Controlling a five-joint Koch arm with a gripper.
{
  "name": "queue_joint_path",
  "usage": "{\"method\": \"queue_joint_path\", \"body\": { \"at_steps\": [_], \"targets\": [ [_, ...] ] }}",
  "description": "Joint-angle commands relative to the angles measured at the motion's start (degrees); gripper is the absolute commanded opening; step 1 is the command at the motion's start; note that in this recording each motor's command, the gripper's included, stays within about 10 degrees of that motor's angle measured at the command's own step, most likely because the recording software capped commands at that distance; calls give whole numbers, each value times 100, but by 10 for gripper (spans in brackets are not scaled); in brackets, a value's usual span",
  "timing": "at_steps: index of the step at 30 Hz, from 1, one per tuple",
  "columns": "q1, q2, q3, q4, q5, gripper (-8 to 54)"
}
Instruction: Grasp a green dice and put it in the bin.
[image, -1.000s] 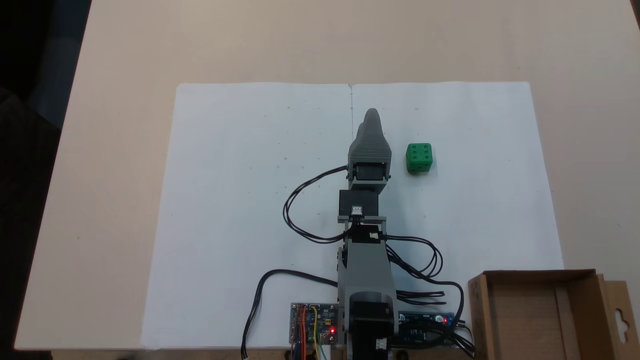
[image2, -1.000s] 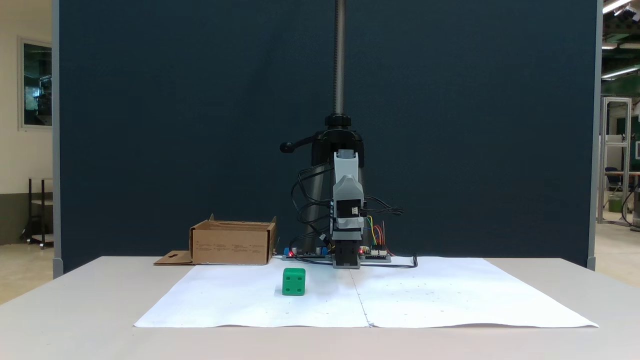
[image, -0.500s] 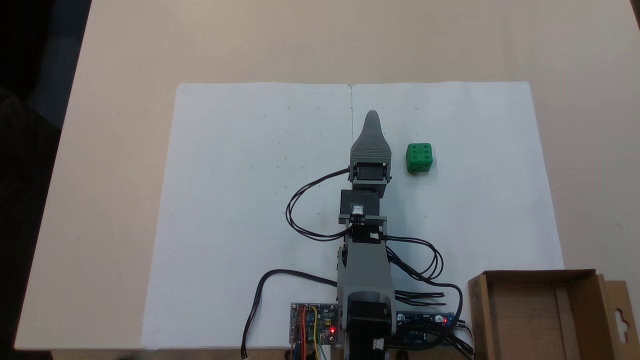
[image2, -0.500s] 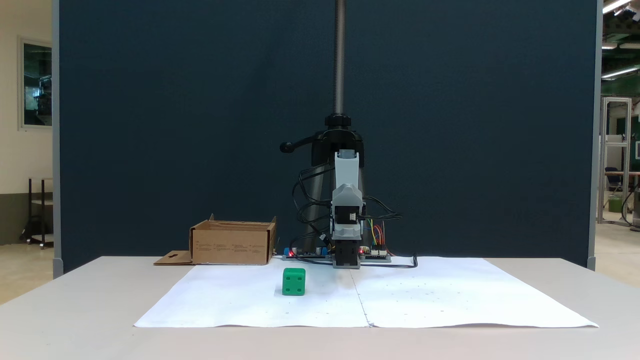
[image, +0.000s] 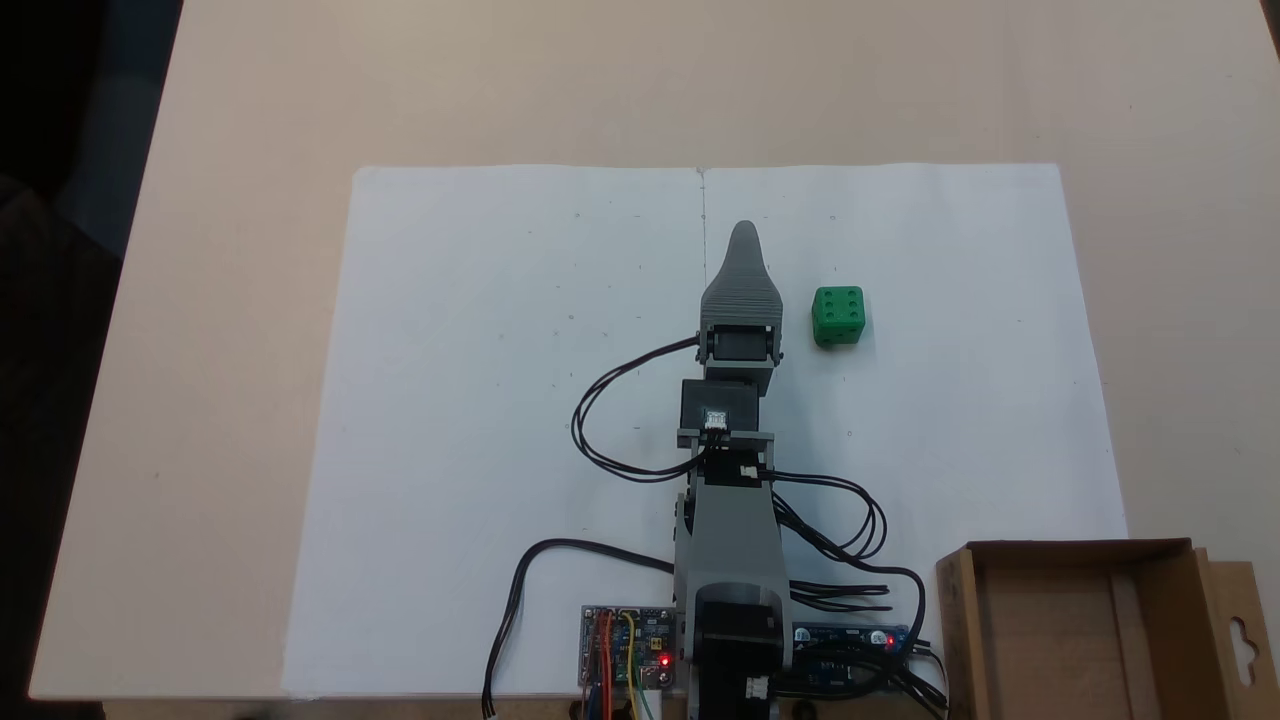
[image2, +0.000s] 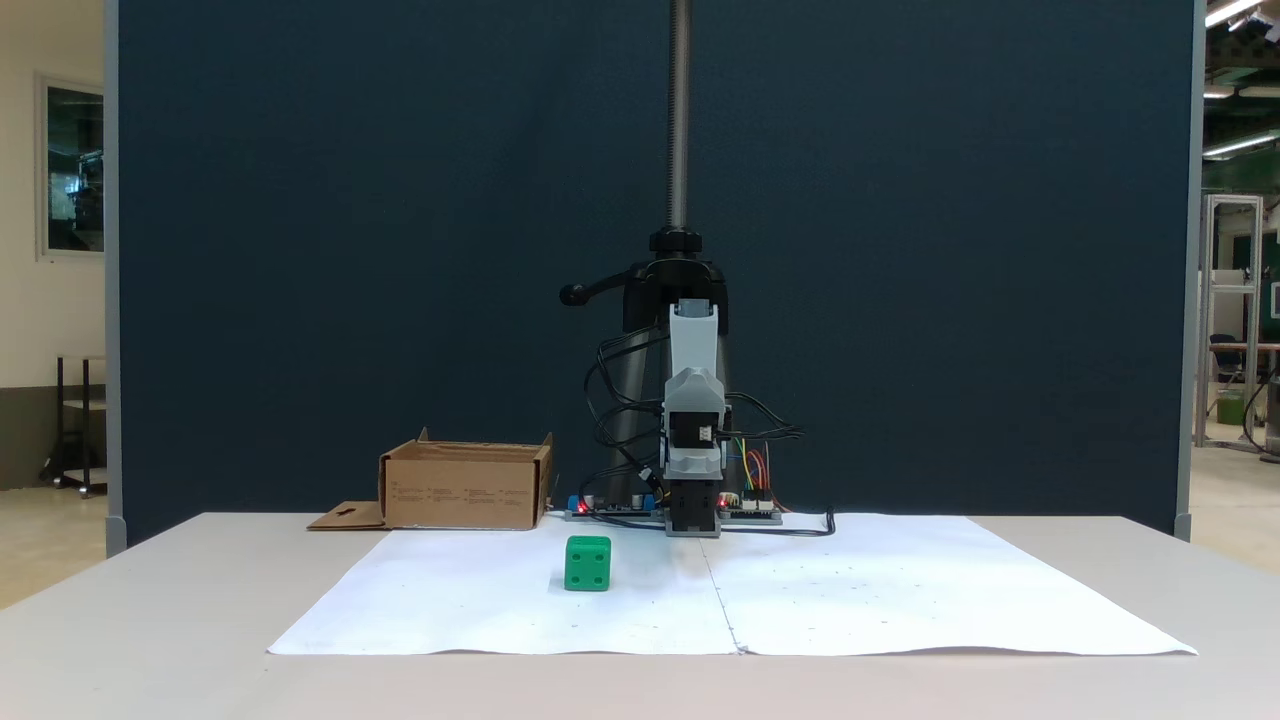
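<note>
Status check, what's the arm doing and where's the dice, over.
End effector above the paper, holding nothing; open or shut unclear. Green dice on the white paper, apart from it. Bin empty at table corner. Path looks clear.

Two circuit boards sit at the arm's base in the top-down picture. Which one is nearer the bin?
The blue board, on the right of the arm's base in that view, lies next to the bin. The other board, with coloured wires, sits on the far side.

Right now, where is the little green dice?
The green dice sits on the white paper, just right of the gripper in the fixed view from above, untouched and far from the cardboard bin.
</note>
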Motion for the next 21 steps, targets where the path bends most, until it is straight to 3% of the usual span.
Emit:
{"method": "queue_joint_path", "body": {
  "at_steps": [1, 21],
  "targets": [
    [79, 606, 422, -105, -404, 438],
    [105, 624, 343, -132, -598, 413]
  ]
}}
